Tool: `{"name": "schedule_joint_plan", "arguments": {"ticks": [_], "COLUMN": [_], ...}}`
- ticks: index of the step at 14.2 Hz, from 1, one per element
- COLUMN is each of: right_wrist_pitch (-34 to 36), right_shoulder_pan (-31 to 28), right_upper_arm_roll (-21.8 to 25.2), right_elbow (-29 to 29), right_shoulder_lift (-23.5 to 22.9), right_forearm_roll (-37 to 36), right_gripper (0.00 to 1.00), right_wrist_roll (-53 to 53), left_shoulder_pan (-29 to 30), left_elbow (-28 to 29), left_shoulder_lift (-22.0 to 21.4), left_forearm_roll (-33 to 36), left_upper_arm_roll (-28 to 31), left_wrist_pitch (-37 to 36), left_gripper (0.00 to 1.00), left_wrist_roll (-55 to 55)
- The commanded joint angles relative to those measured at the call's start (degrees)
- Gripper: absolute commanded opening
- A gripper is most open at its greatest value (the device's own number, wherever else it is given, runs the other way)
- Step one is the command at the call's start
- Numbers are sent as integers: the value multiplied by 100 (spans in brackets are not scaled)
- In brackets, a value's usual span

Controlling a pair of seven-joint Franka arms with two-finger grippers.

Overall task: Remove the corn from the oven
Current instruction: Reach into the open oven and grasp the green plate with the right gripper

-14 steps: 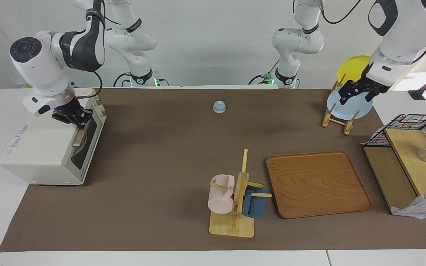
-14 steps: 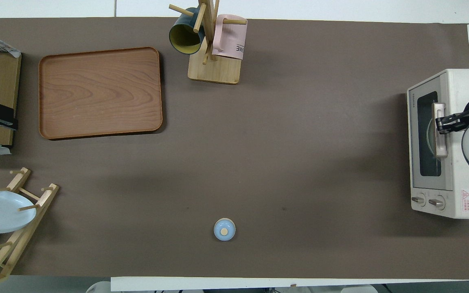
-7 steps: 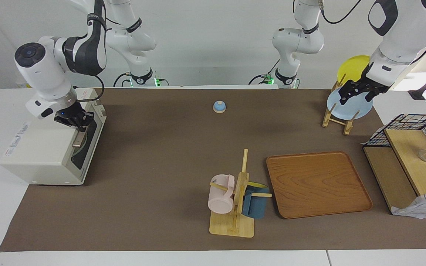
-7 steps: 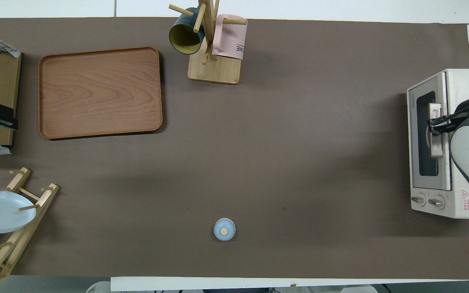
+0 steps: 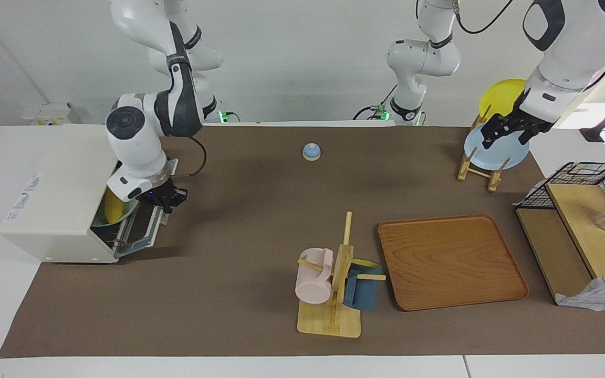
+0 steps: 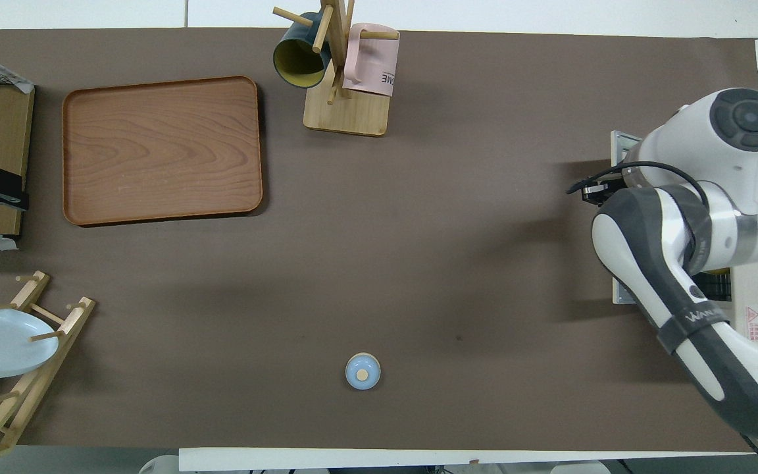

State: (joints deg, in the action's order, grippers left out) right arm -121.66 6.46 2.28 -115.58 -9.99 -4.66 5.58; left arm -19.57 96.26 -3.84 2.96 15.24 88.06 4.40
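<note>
The cream-white oven (image 5: 55,197) stands at the right arm's end of the table with its glass door (image 5: 142,231) swung down open. The yellow corn (image 5: 114,206) lies inside on a greenish dish, partly hidden by the right arm's wrist. My right gripper (image 5: 168,201) is down at the free edge of the open door, shut on the tan handle, which it hides. In the overhead view the right arm (image 6: 682,217) covers the oven and the corn. My left gripper (image 5: 507,132) waits in the air over the plate rack (image 5: 478,165).
A wooden tray (image 5: 452,261) lies toward the left arm's end, with a mug tree (image 5: 336,283) holding a pink and a blue mug beside it. A small blue bell (image 5: 311,151) sits near the robots. A black wire basket (image 5: 581,184) and wooden shelf stand at the left arm's end.
My right gripper has swung the oven door from shut down to open, moving out and down toward the table's middle. The corn inside now shows. The left arm has not moved.
</note>
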Motion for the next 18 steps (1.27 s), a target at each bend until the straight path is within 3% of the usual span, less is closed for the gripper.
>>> {"name": "schedule_joint_plan", "arguments": {"ticks": [1, 4, 8, 9, 12, 15, 18], "right_wrist_pitch": [-410, -455, -377, -272, 570, 1266, 1233], "right_shoulder_pan": [-145, 74, 365, 365, 155, -179, -373], "right_upper_arm_roll": [54, 45, 45, 45, 89, 89, 98], "right_elbow": [44, 53, 184, 211, 246, 238, 132], "right_shoulder_lift": [-292, -355, -329, -241, 241, 445, 463], "right_forearm_roll": [-1, 307, 694, 694, 686, 607, 580], "right_gripper": [0, 0, 11, 17, 64, 66, 63], "right_wrist_roll": [13, 320, 558, 550, 532, 479, 173], "left_shoulder_pan": [-3, -3, -3, -3, -3, -3, -3], "left_elbow": [-98, -98, -98, -98, -98, -98, -98], "left_shoulder_lift": [15, 15, 15, 15, 15, 15, 15], "left_forearm_roll": [-42, -42, -42, -42, -42, -42, -42], "left_upper_arm_roll": [14, 14, 14, 14, 14, 14, 14], "left_wrist_pitch": [-105, -105, -105, -105, -105, -105, -105], "left_gripper": [100, 100, 100, 100, 100, 100, 100], "left_wrist_roll": [-27, -27, -27, -27, -27, -27, -27]}}
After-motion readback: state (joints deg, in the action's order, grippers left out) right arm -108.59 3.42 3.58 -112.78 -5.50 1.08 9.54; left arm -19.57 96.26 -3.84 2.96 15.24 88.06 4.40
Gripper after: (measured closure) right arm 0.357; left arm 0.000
